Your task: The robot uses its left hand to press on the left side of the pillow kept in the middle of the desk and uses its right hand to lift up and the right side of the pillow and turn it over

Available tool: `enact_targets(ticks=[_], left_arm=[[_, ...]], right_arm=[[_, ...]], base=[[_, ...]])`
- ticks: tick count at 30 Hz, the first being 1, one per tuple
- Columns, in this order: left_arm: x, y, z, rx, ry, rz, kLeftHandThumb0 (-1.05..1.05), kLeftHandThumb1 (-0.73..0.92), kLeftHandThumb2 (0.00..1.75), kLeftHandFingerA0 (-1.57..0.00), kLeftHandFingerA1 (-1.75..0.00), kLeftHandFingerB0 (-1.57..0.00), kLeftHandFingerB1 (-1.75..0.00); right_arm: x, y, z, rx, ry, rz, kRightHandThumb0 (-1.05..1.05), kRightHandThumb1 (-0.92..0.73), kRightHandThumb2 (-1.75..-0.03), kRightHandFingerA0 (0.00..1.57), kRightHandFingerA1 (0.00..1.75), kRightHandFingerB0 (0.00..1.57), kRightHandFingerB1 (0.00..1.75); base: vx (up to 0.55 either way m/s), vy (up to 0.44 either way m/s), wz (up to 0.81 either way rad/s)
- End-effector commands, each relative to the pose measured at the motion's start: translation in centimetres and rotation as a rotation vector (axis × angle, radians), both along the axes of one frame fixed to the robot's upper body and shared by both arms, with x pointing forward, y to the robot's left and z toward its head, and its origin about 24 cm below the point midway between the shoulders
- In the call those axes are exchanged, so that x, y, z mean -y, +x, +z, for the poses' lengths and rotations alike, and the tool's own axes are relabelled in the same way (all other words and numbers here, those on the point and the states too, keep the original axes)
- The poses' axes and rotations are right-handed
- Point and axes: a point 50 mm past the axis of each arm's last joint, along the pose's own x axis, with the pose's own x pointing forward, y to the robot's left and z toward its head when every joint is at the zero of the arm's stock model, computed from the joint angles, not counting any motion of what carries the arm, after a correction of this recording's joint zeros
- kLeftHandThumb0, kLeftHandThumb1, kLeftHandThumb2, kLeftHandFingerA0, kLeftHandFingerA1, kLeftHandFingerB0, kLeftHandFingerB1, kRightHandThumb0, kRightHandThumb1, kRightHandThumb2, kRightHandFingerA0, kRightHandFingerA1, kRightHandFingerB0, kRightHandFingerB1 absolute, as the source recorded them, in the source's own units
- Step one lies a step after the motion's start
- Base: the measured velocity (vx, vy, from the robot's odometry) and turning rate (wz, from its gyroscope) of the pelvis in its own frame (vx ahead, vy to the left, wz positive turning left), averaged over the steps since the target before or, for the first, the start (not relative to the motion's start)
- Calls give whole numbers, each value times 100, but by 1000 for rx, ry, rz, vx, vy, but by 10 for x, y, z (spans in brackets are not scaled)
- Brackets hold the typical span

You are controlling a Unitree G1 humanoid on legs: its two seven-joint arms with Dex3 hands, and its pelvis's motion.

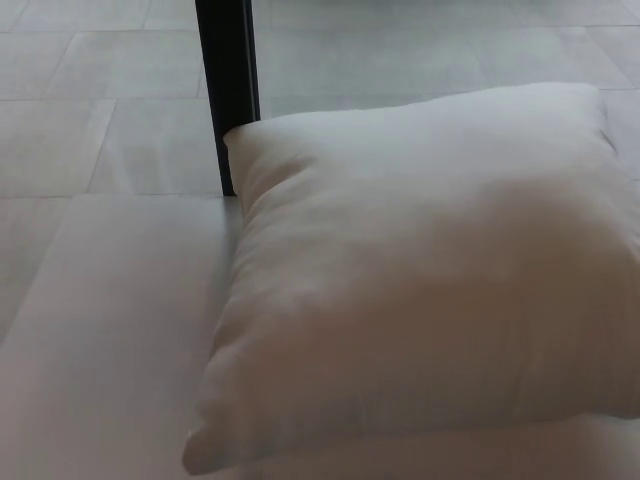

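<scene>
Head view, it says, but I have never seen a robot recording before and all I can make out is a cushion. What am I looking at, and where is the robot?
This picture comes from a camera on the head of a humanoid robot, looking down at the work in front of it. The robot has two arms with black three-fingered hands, but neither hand shows in this picture, so nothing is being held or touched.

The big white thing is a pillow, lying flat on a pale desk; it fills most of the right side of the picture and runs off the right edge. Behind its far left corner stands a dark upright post. Beyond that is a floor of pale tiles.

The job is to press the pillow's left side and turn it over from the right; no hand is on it yet.
</scene>
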Motion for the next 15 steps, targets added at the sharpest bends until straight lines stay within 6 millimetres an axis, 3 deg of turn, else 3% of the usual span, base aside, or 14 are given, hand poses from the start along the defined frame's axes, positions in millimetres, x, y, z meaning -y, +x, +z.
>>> enact_targets(ticks=[1, 2, 3, 4, 5, 6, 7, 8, 9, 10, 12, 14, 15], left_arm=[[-26, 28, 25, 432, -15, 173, -104, 30, 93, -44, -104, -30, -100], [-29, 50, 30, 533, 32, 186, -105, 50, 56, -34, -123, -38, -128], [-31, 66, 35, 621, 49, 234, -105, 31, 95, -39, -106, -37, -107], [-33, 75, 37, 667, 59, 268, -105, 31, 95, -39, -106, -37, -107], [-36, 91, 42, 751, 52, 265, -105, 33, 96, -28, -101, -32, -106], [-36, 91, 43, 751, 53, 266, -105, 33, 96, -28, -101, -32, -106], [-42, 105, 52, 785, 89, 253, -105, 54, 66, -22, -118, -40, -132], [-46, 120, 62, 833, 121, 243, -105, 58, 59, -25, -132, -30, -141], [-53, 150, 83, 900, 191, 197, -105, 58, 65, -31, -129, -26, -151], [-53, 165, 96, 966, 200, 190, -105, 62, 64, -33, -126, -20, -153], [-54, 195, 121, 1082, 222, 183, -105, 62, 66, -45, -114, -26, -143], [-52, 207, 132, 1135, 233, 174, -105, 63, 68, -48, -108, -27, -136], [-51, 229, 158, 1231, 279, 176, -105, 61, 63, -57, -99, -40, -125]], right_arm=[[41, 1, 46, 449, -115, -319, -97, -81, -64, 14, 92, 0, 30], [49, 9, 56, 530, -133, -348, -97, -85, -70, 15, 90, 0, 17], [55, 17, 64, 572, -153, -351, -100, -88, -67, 7, 93, 0, 17], [58, 21, 68, 606, -163, -369, -100, -88, -67, 7, 93, 0, 17], [64, 29, 76, 662, -174, -366, -98, -91, -68, 18, 110, 0, 19], [63, 29, 76, 663, -173, -367, -98, -91, -68, 18, 110, 0, 19], [68, 38, 82, 733, -176, -393, -100, -71, -111, 32, 91, 0, 42], [74, 49, 92, 785, -183, -395, -101, -71, -111, 23, 84, 0, 41], [82, 71, 112, 910, -196, -372, -101, -66, -107, 23, 86, 0, 41], [85, 84, 122, 957, -200, -354, -105, -66, -106, 18, 82, 0, 38], [90, 110, 145, 1062, -221, -295, -98, -64, -106, 18, 80, 0, 46], [91, 122, 156, 1101, -229, -252, -97, -68, -107, 19, 77, 0, 47], [90, 144, 179, 1183, -251, -174, -96, -67, -107, 18, 72, 4, 57]], base=[[0, 0, 0], [0, 0, 0], [0, 0, 0], [0, 0, 0], [0, 0, 0], [0, 0, 0], [0, 0, 0], [0, 0, 0], [0, 0, 0], [0, 0, 0], [0, 0, 0], [0, 0, 0], [0, 0, 0]])
